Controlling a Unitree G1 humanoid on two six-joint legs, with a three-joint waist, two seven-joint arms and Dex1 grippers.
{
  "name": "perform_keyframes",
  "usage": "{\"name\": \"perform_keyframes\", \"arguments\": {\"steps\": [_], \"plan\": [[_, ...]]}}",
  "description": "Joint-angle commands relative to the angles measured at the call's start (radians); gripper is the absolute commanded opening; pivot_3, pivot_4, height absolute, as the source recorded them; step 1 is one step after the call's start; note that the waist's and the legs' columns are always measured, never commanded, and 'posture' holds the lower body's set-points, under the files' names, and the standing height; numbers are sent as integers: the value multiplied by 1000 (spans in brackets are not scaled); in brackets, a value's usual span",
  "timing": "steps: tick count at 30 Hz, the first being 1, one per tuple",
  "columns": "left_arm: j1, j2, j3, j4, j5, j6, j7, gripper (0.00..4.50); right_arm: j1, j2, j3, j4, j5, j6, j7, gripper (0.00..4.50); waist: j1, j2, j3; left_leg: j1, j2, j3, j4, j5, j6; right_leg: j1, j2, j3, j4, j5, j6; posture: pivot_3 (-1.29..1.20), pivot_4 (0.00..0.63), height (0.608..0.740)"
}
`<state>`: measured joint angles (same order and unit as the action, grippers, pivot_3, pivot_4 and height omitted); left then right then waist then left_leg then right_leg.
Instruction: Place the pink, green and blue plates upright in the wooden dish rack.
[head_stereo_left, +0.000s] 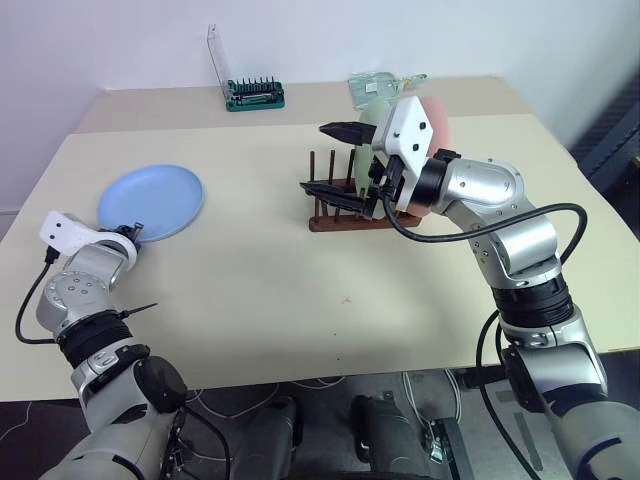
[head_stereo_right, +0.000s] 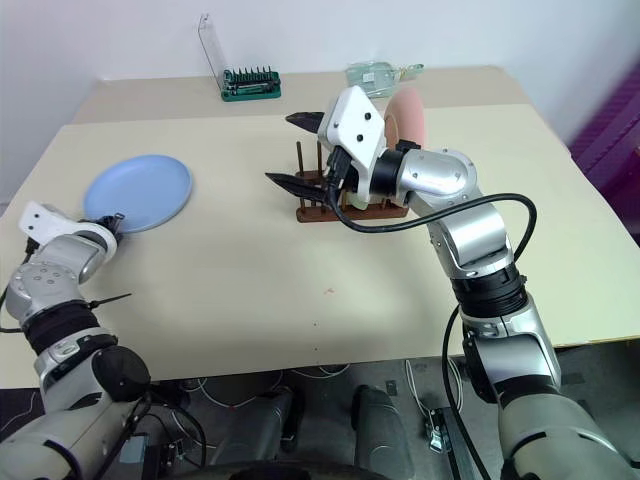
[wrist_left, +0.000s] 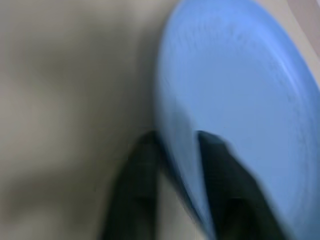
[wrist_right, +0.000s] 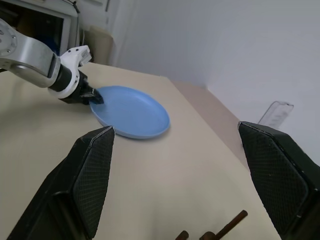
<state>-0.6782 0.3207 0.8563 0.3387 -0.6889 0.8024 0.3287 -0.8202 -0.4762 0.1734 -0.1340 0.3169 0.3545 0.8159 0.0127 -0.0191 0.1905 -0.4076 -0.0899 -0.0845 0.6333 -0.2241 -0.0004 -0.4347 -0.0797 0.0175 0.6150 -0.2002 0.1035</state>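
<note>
Readable text: you will find none in any view
Blue plate (head_stereo_left: 150, 201): plain surface, no mark or label you can read
Green box (head_stereo_left: 254, 94) at the table's far edge: no lettering you can make out
Clear packet (head_stereo_left: 375, 86) at the far edge: any print on it is too small to tell

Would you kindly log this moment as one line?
left gripper: closing on blue plate rim | right gripper: open, empty | rack: pink plate in
</note>
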Motion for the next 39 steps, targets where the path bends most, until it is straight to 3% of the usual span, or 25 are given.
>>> {"name": "perform_keyframes", "arguments": {"steps": [1, 3, 4, 6, 14, 17, 25, 29, 35, 36, 39], "plan": [[-16, 4, -40, -33, -22, -9, -31, 34, -2, 8, -22, -35, -16, -30, -12, 4037, -3, 0, 0, 0, 0, 0, 0, 0, 0, 0, 0, 0, 0, 0, 0, 0, 150, 740], [-9, 6, -83, -90, -20, -40, -88, 34, -4, 10, -15, -27, -23, -31, -7, 4037, -4, 0, 0, 0, 0, 0, -1, 0, 0, 0, 0, 0, 0, 0, 0, 0, 150, 740], [-6, 7, -133, -188, -25, -45, -124, 6, -11, 4, 27, -4, -83, -84, -1, 4268, -5, 0, 0, 0, 0, 0, -1, 0, 0, -1, 0, 0, 0, 0, 0, 0, 150, 740], [-9, 9, -209, -342, -33, -32, -149, 6, -23, 4, 93, 32, -184, -181, 0, 4268, -8, -3, 2, 0, 0, 0, -1, 0, 0, -1, 0, 0, 0, 0, 0, 0, 150, 740], [-118, 14, -383, -641, -63, 168, -43, 6, -129, 61, 246, 271, -541, -560, -138, 4268, -21, -3, 2, 0, 0, 1, -1, 3, -6, -1, 1, 1, 0, 0, 0, 0, 150, 740], [-162, -4, -367, -665, -99, 240, 16, 6, -193, 70, 268, 409, -652, -669, -226, 4268, -26, -3, 2, 0, 0, 0, -2, 5, -8, -2, 1, 1, 0, 0, 0, 0, 150, 740], [-206, -27, -340, -703, -186, 341, 76, 6, -258, 105, 273, 581, -770, -789, -333, 4268, -28, -4, 2, 0, 0, 1, -3, 5, -9, -3, 2, 2, 0, 0, 0, 0, 150, 740], [-211, -22, -345, -718, -215, 370, 78, 0, -263, 112, 268, 607, -807, -807, -367, 3017, -28, -4, 2, 0, 0, 1, -3, 5, -9, -3, 2, 2, 0, 0, 0, 0, 150, 740], [-207, -25, -345, -721, -232, 385, 92, 0, -261, 112, 264, 599, -850, -812, -403, 37, -27, -4, 2, 0, 0, 0, -3, 6, -9, -3, 2, 2, 1, 0, 0, 0, 150, 740], [-207, -26, -344, -720, -235, 383, 91, 0, -260, 111, 264, 598, -858, -813, -409, 37, -27, -4, 2, 0, 0, 0, -3, 6, -9, -3, 2, 2, 0, 0, 0, 0, 150, 740], [-229, -58, -326, -739, -257, 279, 58, 910, -259, 103, 266, 590, -888, -830, -428, 0, -27, -4, 2, 0, 0, 1, -3, 6, -9, -3, 2, 2, 1, 0, 0, 0, 150, 740]]}}
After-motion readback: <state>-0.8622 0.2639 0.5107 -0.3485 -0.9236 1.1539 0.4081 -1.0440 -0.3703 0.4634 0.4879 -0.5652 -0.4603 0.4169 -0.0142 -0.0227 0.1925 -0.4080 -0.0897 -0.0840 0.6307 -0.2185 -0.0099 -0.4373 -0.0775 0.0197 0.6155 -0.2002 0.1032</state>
